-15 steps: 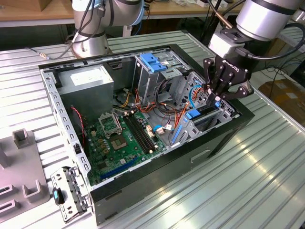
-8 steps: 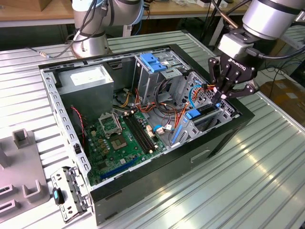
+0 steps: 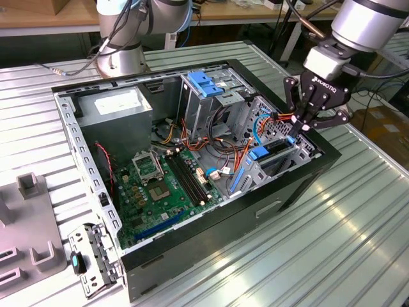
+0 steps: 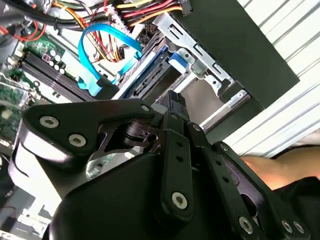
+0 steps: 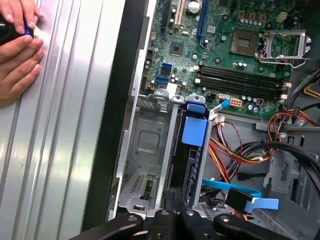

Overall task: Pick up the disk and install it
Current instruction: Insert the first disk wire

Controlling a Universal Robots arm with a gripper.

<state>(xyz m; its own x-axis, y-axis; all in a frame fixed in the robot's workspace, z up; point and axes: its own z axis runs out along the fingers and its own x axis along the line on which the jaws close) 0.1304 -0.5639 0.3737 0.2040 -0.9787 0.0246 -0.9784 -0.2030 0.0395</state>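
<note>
One claw [image 3: 299,126], pressed together, against seated disk [image 5: 194,135]; first wrist view adds person's hand [image 5: 17,50] on table [image 5: 65,150].

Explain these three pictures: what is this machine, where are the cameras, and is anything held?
It is a robot arm with a black gripper hanging over an open black computer case on a ribbed metal table. The exterior view comes from a camera off the arm; both wrist views ride on the arm, looking into the case. The disk, a dark metal drive in a blue plastic frame, stands on edge in a grey metal bay, close to the gripper. Whether it is gripped, I cannot tell. A person's hand rests on the table.
</note>
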